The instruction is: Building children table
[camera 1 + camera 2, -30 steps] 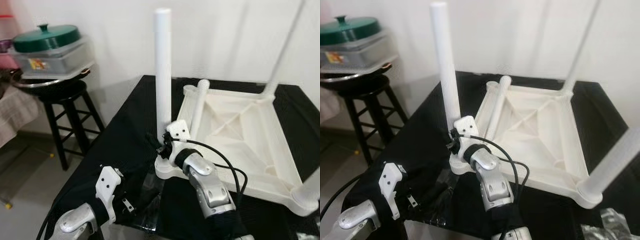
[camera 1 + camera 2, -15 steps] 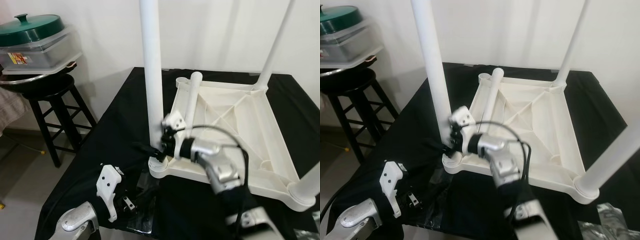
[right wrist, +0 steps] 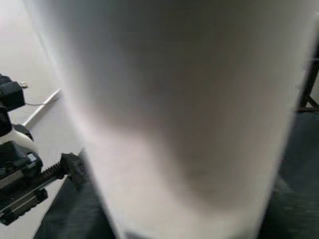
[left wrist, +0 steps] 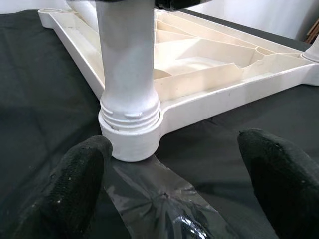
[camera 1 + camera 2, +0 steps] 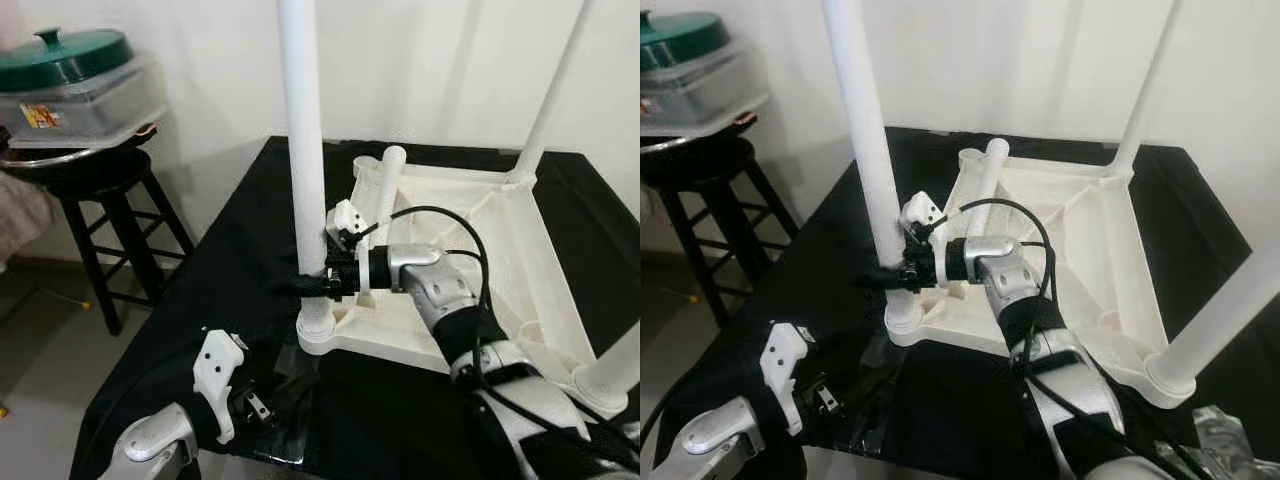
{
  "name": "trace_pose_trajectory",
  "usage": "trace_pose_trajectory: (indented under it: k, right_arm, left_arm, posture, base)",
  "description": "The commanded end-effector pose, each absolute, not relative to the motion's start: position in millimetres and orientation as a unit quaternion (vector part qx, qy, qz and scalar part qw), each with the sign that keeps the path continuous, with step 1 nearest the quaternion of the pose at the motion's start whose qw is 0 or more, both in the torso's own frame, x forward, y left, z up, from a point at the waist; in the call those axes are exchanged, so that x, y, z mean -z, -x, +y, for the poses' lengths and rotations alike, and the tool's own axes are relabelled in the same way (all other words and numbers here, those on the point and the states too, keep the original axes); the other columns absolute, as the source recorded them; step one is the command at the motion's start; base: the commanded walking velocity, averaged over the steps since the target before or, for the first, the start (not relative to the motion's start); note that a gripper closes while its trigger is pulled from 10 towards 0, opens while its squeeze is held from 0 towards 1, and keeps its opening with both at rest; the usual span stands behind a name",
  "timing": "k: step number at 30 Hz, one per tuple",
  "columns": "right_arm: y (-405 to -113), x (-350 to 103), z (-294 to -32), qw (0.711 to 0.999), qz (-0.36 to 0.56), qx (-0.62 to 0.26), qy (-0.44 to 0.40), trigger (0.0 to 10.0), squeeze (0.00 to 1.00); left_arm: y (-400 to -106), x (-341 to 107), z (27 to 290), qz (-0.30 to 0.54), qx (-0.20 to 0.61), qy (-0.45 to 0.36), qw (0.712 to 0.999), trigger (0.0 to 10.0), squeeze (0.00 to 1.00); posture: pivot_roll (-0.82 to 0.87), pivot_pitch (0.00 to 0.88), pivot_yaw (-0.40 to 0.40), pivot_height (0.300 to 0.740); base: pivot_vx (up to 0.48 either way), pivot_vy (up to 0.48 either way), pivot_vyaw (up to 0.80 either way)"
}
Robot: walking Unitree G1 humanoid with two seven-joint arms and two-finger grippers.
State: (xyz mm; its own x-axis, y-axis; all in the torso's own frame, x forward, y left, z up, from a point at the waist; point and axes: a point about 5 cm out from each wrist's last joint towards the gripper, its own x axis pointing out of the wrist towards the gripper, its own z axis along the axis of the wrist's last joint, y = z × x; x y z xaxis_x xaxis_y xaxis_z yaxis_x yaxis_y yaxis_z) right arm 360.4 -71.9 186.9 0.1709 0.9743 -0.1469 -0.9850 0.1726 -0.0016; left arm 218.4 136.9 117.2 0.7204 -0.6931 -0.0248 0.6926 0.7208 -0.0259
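A white plastic table top [image 5: 480, 230] lies upside down on a black cloth. One white leg [image 5: 303, 150] stands upright in its near-left corner socket [image 4: 130, 130]. My right gripper [image 5: 312, 283] reaches in from the right and is shut on this leg just above the socket, and in the right wrist view the leg [image 3: 174, 109] is very close. My left gripper [image 4: 174, 199] hangs low in front of the socket, open, its fingertips [image 4: 82, 174] apart and holding nothing. Two more legs [image 5: 550, 90] stand in the right corners. A loose leg [image 5: 385, 195] lies slanted along the left rim.
A black stool [image 5: 110, 200] stands left of the table and carries a clear box with a green lid [image 5: 80, 85]. Clear plastic film [image 4: 159, 209] lies on the cloth under the near corner. Crumpled plastic [image 5: 1230, 440] sits at the near right. A white wall is behind.
My right gripper has slid a little way up the leg from the socket, and its wrist now lies level. The left gripper has stayed put. The camera has shifted.
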Motion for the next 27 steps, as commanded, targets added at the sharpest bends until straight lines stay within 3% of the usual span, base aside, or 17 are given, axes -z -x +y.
trace_pose_trajectory:
  k: [1,3,7,8,9,10,11,13,20,21,22,23,24,27]
  right_arm:
    - [-358.1,-178.5,-71.6,0.768,0.061,-0.637,0.027,0.0,0.0]
    - [-358.7,-176.2,-73.2,0.776,0.062,-0.627,0.023,0.0,0.0]
    - [-348.7,-147.6,-83.4,0.858,0.089,-0.504,0.04,0.0,0.0]
    - [-348.7,-142.4,-81.5,0.932,0.07,-0.356,-0.013,0.0,0.0]
    - [-346.1,-137.1,-86.6,0.968,0.07,-0.233,-0.053,0.0,0.0]
    - [-346.1,-137.1,-86.6,0.968,0.07,-0.233,-0.053,0.0,0.0]
    - [-322.2,-122.5,-80.2,0.97,0.09,-0.225,-0.037,0.0,0.0]
    - [-308.1,-119.5,-72.9,0.964,0.088,-0.25,-0.003,0.0,0.0]
    - [-315.3,-122.4,-71.3,0.948,0.1,-0.303,0.008,0.0,0.0]
    - [-317.3,-122.6,-68.0,0.94,0.112,-0.322,0.008,2.8,0.0]
    - [-317.3,-122.6,-68.0,0.94,0.112,-0.322,0.008,2.8,0.0]
    - [-315.9,-125.5,-60.9,0.923,0.121,-0.365,0.009,10.0,0.0]
    - [-319.1,-133.6,-57.2,0.905,0.12,-0.408,0.002,10.0,0.92]
    - [-321.4,-140.0,-55.6,0.894,0.116,-0.433,-0.003,10.0,0.92]
  left_arm:
    - [-216.9,-116.7,138.3,0.019,0.37,0.005,0.929,10.0,0.0]
    - [-216.7,-116.9,138.3,0.019,0.371,0.005,0.929,10.0,0.0]
    - [-213.4,-118.1,139.3,0.019,0.372,0.007,0.928,10.0,0.0]
    - [-212.3,-118.4,140.5,0.019,0.372,0.007,0.928,10.0,0.0]
    - [-211.6,-118.6,141.4,0.019,0.371,0.008,0.928,10.0,0.0]
    - [-211.6,-118.6,141.4,0.019,0.371,0.008,0.928,10.0,0.0]
    - [-211.6,-119.5,142.4,0.019,0.372,0.009,0.928,10.0,0.0]
    - [-211.6,-119.9,143.1,0.019,0.373,0.009,0.928,10.0,0.0]
    - [-211.7,-120.0,142.6,0.025,0.382,0.009,0.924,10.0,0.0]
    - [-211.5,-120.1,142.8,0.026,0.382,0.009,0.924,10.0,0.0]
    - [-211.5,-120.1,142.8,0.026,0.382,0.009,0.924,10.0,0.0]
    - [-211.4,-120.1,143.4,0.025,0.378,0.009,0.925,10.0,0.0]
    - [-211.8,-120.0,143.4,0.024,0.375,0.008,0.927,10.0,0.0]
    - [-212.1,-119.9,143.3,0.024,0.373,0.008,0.927,10.0,0.0]
  posture:
    - [0.01,0.026,0.008,0.74]
    - [0.01,0.026,0.008,0.74]
    - [0.0,0.046,0.003,0.74]
    - [-0.02,0.06,0.003,0.74]
    - [-0.02,0.06,0.003,0.74]
    - [-0.02,0.06,0.003,0.74]
    - [-0.03,0.081,0.024,0.74]
    - [-0.04,0.077,0.03,0.74]
    - [-0.02,0.066,0.027,0.74]
    - [-0.02,0.068,0.027,0.74]
    - [-0.02,0.068,0.027,0.74]
    - [-0.01,0.063,0.03,0.74]
    - [0.0,0.057,0.029,0.74]
    - [0.0,0.057,0.029,0.74]
  base:
    - [0.0,0.0,0.0]
    - [0.0,0.0,0.0]
    - [0.0,0.0,0.0]
    - [0.0,0.0,0.0]
    - [0.0,0.0,0.0]
    - [0.0,0.0,0.0]
    - [0.0,0.0,0.0]
    - [0.0,0.0,0.0]
    - [0.0,0.0,0.0]
    - [0.0,0.0,0.0]
    - [0.0,0.0,0.0]
    - [0.0,0.0,0.0]
    - [0.0,0.0,0.0]
    - [0.0,0.0,0.0]
